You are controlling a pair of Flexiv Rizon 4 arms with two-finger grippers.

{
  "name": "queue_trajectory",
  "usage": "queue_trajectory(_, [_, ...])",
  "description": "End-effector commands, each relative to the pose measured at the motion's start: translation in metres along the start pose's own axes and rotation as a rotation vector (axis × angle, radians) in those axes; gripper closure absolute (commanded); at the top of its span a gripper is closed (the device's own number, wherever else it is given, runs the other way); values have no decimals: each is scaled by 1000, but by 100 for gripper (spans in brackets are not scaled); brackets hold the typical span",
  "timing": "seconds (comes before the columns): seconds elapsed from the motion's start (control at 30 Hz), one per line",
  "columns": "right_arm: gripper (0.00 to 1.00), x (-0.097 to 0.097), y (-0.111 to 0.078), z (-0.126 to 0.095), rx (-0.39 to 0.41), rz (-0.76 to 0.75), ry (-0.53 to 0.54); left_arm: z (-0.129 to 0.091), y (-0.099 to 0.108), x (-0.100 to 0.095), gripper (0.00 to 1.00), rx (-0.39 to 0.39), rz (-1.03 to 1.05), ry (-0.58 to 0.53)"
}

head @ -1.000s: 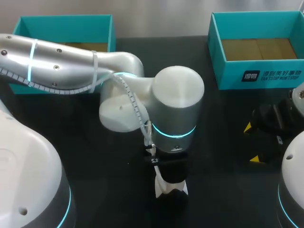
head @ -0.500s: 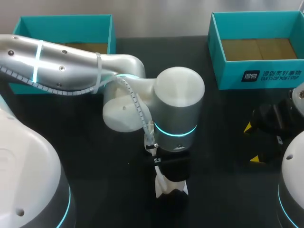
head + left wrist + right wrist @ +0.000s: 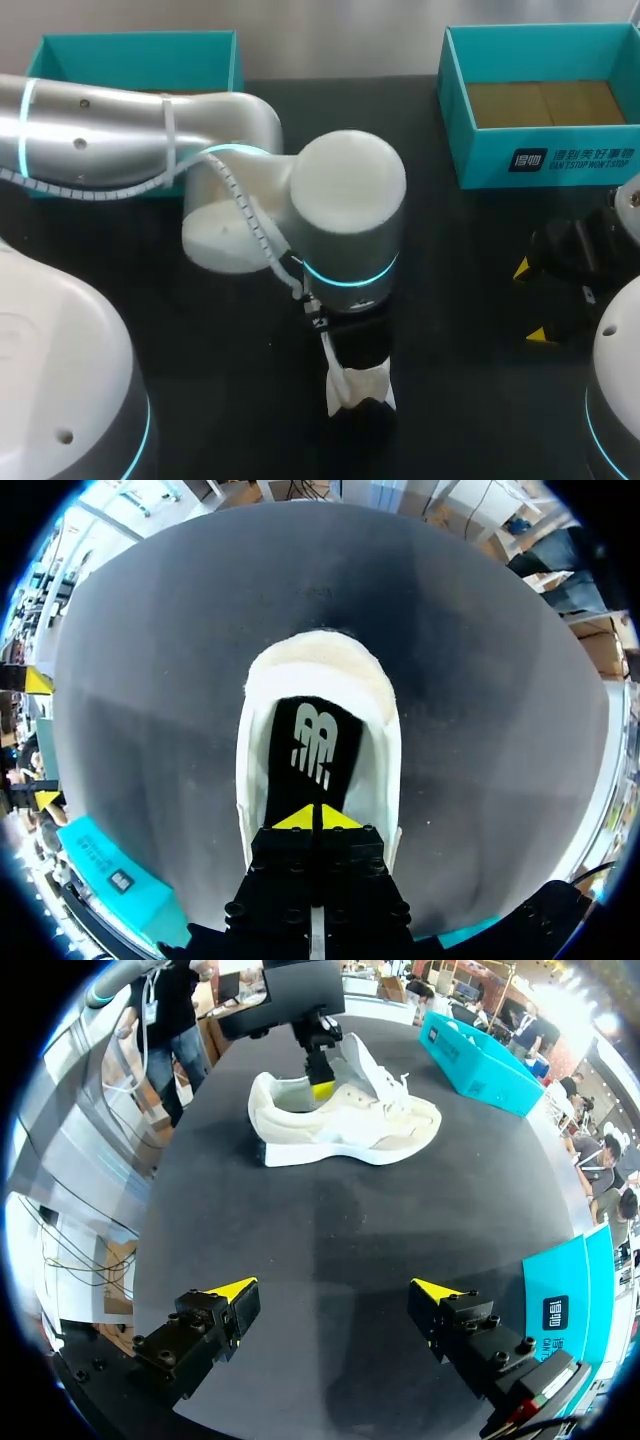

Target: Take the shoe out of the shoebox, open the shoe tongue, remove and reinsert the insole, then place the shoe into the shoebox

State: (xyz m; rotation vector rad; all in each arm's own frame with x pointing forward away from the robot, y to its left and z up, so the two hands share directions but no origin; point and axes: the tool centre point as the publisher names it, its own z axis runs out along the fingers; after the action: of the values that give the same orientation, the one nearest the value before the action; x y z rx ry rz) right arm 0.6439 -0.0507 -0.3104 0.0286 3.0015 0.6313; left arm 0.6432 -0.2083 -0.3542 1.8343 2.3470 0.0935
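Observation:
A cream shoe [image 3: 350, 1125] lies on its sole on the black table, tongue raised. In the head view only its heel end [image 3: 358, 385] shows under my left arm's wrist. My left gripper [image 3: 318, 818] is shut, its yellow tips together and down inside the shoe [image 3: 320, 670] on the black insole [image 3: 312, 745]. Whether it pinches the insole I cannot tell. The right wrist view shows those tips [image 3: 320, 1088] in the shoe's opening. My right gripper [image 3: 337, 1290] stands open and empty, well away from the shoe, near the table's right side [image 3: 531, 300].
Two teal shoebox halves stand at the back of the table, one at the left [image 3: 140, 45] and one at the right [image 3: 545, 160]. Bare black tabletop lies between my right gripper and the shoe.
My left arm's elbow and wrist have swung to the left above the shoe. The shoe and my right arm have stayed put.

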Motion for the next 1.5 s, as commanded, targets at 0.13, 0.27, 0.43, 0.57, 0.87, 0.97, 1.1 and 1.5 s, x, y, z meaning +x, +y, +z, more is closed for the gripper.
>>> queue_trajectory(0.13, [0,1,1,0,4,0,-2,-2,-1,-1,92,-96,-36,22])
queue_trajectory(0.27, [0,1,1,0,4,0,-2,7,1,-3,87,-98,-49,43])
queue_trajectory(0.43, [0,1,1,0,4,0,-2,9,2,-5,19,-106,-60,50])
queue_trajectory(0.57, [0,1,1,0,4,0,-2,8,1,-6,0,-125,-59,47])
queue_trajectory(0.87, [0,1,1,0,4,0,-2,9,4,-2,0,-126,-71,49])
queue_trajectory(0.97, [0,1,1,0,4,0,-2,3,5,-2,0,-127,-74,35])
queue_trajectory(1.1, [0,1,1,0,4,0,-2,0,8,-4,0,-137,-85,23])
queue_trajectory(1.5, [0,1,1,0,4,0,-2,-12,4,-5,0,-120,-54,-12])
